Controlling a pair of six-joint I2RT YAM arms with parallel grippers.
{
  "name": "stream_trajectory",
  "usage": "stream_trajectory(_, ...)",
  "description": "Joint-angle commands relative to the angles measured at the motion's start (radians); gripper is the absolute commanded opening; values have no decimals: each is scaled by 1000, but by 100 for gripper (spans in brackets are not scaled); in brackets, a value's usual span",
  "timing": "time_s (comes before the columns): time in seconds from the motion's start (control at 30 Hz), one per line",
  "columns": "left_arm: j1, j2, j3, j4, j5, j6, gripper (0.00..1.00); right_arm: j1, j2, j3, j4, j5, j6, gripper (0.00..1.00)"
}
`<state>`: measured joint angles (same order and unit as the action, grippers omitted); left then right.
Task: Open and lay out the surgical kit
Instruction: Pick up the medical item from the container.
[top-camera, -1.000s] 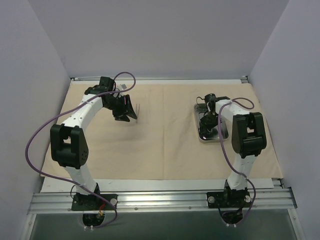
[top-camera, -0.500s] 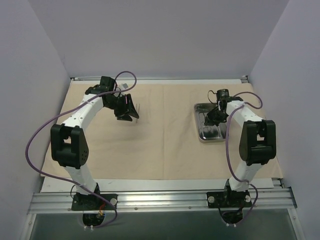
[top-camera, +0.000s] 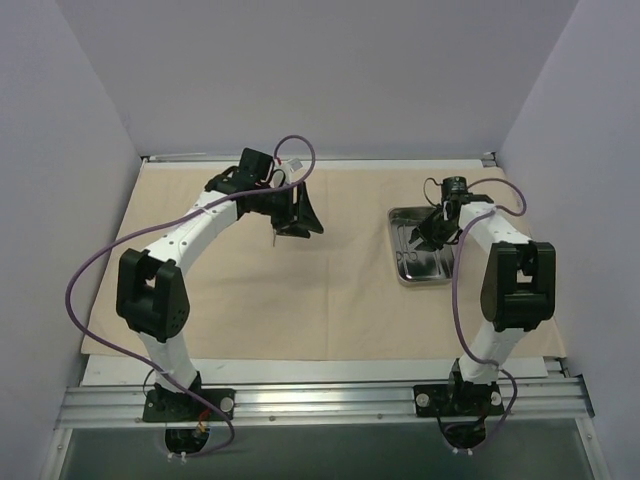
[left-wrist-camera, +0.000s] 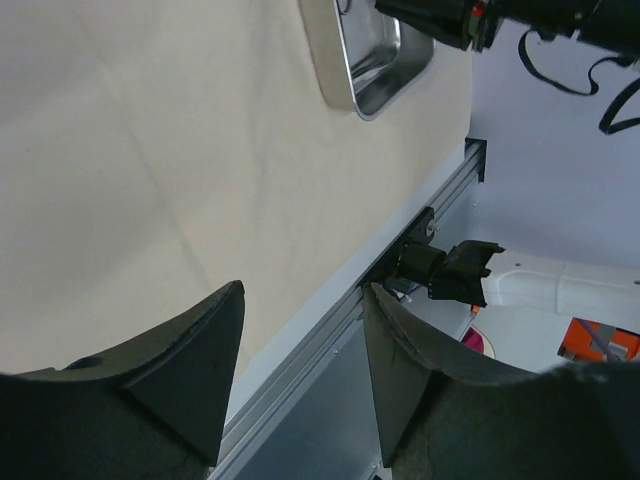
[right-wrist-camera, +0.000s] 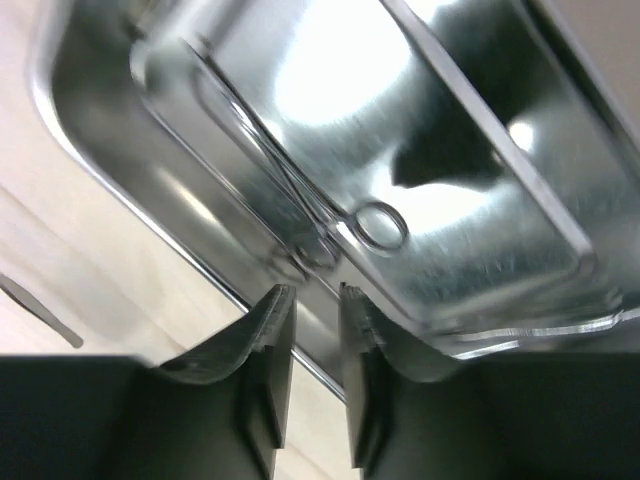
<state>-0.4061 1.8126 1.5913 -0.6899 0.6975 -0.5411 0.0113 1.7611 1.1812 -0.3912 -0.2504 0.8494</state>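
L gripper (left-wrist-camera: 302, 300) wide open, empty, R gripper (right-wrist-camera: 315, 295) slightly open above tray (right-wrist-camera: 470, 180) scissors (right-wrist-camera: 272, 152), prob. empty

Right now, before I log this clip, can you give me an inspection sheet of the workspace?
Surface: beige cloth wrap spread flat over the table.
Job's things: steel tray on the cloth, right side; one scissor-like instrument lying in it; second not made out.
Clutter: nothing seen.
Pincers: left pincer open, empty, above the cloth; right pincer over the tray, jaws narrowly parted, empty.
Cables: purple cables loop along both arms.
Surroundings: plain walls; aluminium rail at near edge.
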Motion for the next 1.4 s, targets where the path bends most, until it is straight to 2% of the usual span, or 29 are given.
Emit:
stream_trajectory(0.0,-40,8,62,78,17,-40,60,-7,38,156,-3,68,-174,27)
stream_trajectory(0.03,-51,10,61,82,16,-43,60,-7,52,187,-8,98,-206,35)
stream_trajectory(0.1,-56,13,59,85,13,-51,60,3,121,289,-38,157,-300,42)
stream_trajectory(0.27,-59,14,59,95,11,-54,59,15,242,437,-84,247,-417,48)
stream_trajectory(0.33,-59,22,62,96,11,-53,59,16,291,477,-86,243,-456,46)
stream_trajectory(0.47,-59,34,75,96,17,-56,59,36,328,492,-68,235,-490,35)
stream_trajectory(0.87,-56,39,52,87,30,-42,59,107,322,456,6,247,-538,30)
stream_trajectory(1.27,-51,21,27,85,36,-40,59,122,396,457,38,247,-587,24)
stream_trajectory(1.37,-48,14,13,96,37,-45,59,134,409,446,55,289,-607,24)
